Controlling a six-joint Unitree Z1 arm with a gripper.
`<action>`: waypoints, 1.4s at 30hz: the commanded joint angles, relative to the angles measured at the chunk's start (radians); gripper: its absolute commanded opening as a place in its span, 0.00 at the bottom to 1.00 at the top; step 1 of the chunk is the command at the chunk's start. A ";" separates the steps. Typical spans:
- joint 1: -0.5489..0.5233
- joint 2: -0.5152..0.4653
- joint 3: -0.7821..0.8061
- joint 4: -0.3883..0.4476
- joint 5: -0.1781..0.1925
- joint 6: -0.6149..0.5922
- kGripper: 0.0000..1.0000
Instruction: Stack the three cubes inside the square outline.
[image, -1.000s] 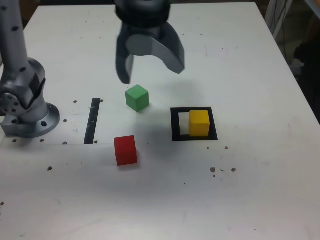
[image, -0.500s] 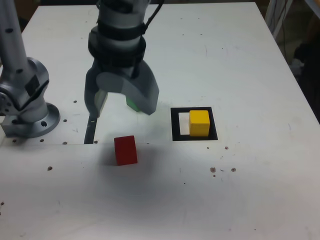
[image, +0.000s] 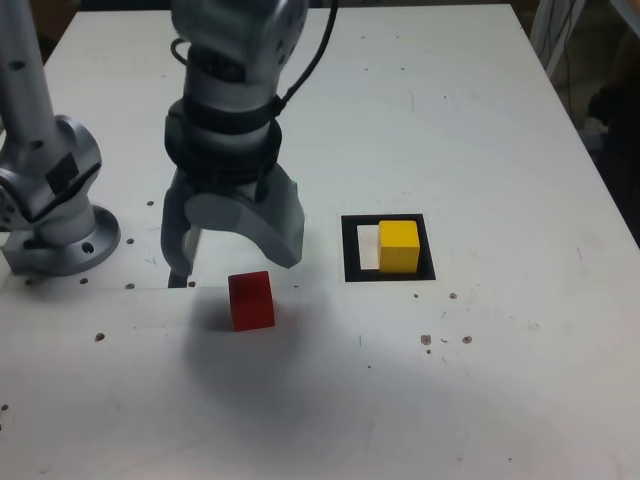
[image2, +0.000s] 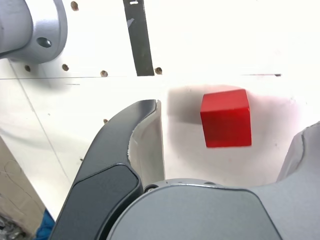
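So nearest the camera in the exterior view is the small solid red cube (image: 250, 300), sitting on the white tabletop (image: 480, 120) by itself. The grey two-fingered claw (image: 232, 250) hangs right behind and above it, fingers spread wide with nothing between them, so it's released and not touching the cube as far as I can see. The wrist view gives what the exterior view can't: looking down between the fingers, the red cube (image2: 226, 118) is in the gap and nearer one finger, with bare tabletop on both sides of it. It also shows the narrow black strip (image2: 138, 37) past the cube.

The exterior view has the rest: the small yellow cube (image: 399, 245) sits inside the thick black square outline (image: 350, 250), pushed toward the exterior view's right side, well apart from the red one. The arm's round grey base (image: 55, 215) is off at the exterior view's left.

The green cube isn't visible; a second ago it was in plain sight with the claw further back above it. The claw has since swung forward over the red cube.
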 joint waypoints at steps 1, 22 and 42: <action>-0.001 0.004 0.013 -0.017 -0.005 -0.008 0.91; 0.010 0.102 0.133 -0.229 -0.041 0.002 0.90; 0.022 0.122 0.119 -0.231 -0.034 0.006 0.40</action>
